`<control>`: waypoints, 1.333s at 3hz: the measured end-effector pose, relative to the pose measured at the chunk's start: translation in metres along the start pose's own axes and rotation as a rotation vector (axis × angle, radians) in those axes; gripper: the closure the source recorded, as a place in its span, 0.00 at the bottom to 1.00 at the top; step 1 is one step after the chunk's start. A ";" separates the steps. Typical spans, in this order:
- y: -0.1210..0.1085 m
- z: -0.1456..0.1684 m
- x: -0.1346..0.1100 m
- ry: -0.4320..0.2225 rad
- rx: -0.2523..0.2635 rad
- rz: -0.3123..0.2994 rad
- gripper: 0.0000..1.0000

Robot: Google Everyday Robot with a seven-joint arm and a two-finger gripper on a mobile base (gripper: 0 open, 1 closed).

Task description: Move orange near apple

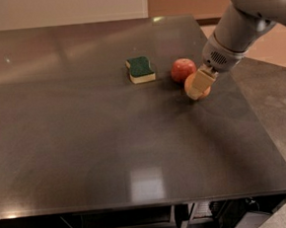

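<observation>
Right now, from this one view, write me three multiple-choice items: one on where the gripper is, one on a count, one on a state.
1. Where is the gripper?
A. Over the sponge
B. At the orange
C. Past the table's near edge

2. How many fruits are on the table?
A. One
B. Two
C. Three

3. How does the sponge lie?
A. Flat, green face up
B. Flat, green face down
C. Standing on its edge

Answers:
1 B: the gripper covers part of the orange, well to the right of the sponge.
2 B: only the apple and the orange are there.
3 A: the green face is on top, with the pale layer showing beneath it.
</observation>
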State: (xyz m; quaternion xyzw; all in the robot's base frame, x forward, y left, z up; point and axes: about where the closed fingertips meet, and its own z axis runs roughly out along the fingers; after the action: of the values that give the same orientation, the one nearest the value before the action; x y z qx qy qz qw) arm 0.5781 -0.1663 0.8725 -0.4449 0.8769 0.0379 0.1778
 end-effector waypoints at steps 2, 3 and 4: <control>-0.024 0.017 0.010 -0.008 0.035 0.037 0.82; -0.028 0.021 0.011 -0.012 0.042 0.038 0.59; -0.033 0.023 0.014 -0.016 0.039 0.043 0.36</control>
State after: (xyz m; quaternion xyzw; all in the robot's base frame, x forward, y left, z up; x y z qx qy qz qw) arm 0.6023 -0.1919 0.8494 -0.4220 0.8855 0.0284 0.1925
